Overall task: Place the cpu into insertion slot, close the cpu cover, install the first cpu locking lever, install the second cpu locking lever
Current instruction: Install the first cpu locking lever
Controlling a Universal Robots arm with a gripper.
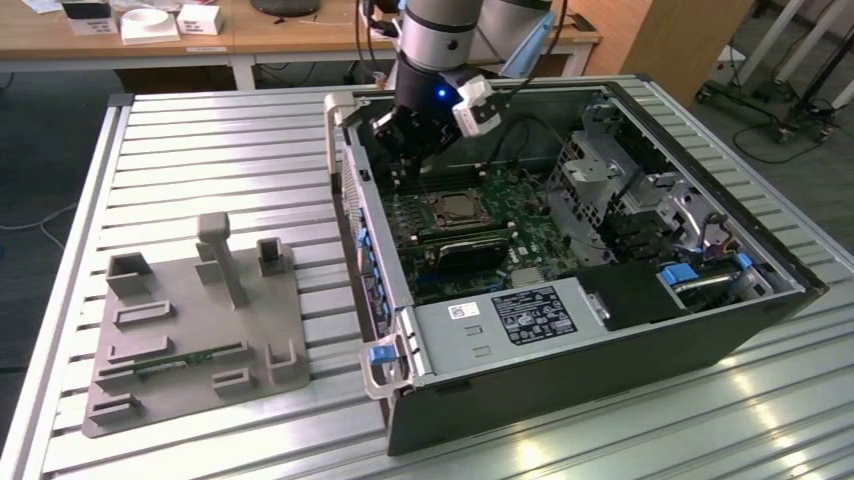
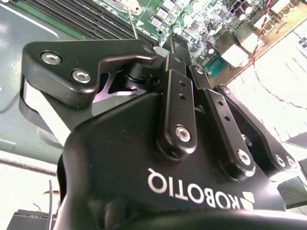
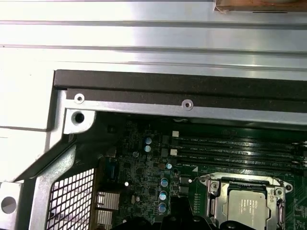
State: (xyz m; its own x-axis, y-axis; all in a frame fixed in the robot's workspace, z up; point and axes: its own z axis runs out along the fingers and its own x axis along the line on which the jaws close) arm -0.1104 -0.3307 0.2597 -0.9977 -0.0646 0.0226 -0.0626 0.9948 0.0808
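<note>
The cpu (image 1: 463,208) lies in the socket on the green motherboard inside the open computer case (image 1: 747,330); its dull silver top also appears in the first wrist view (image 3: 247,213). The cpu cover (image 3: 217,201), a silvery frame (image 1: 439,213), lies flat around the chip. A thin wire lever (image 3: 200,180) stands up from the socket's corner. My gripper (image 1: 404,165) hangs inside the case near its far wall, just beyond the socket and apart from it. In the second wrist view its black body (image 2: 168,45) points at the board. Its dark tip (image 3: 175,218) sits beside the socket.
The case lies on a slatted metal table (image 1: 200,150). A grey fixture plate (image 1: 200,330) with upright posts stands at the exterior view's left. Inside the case are memory slots (image 3: 230,148), a black heat sink (image 1: 470,255), a drive cage (image 1: 601,170) and a white-labelled grey box (image 1: 501,320).
</note>
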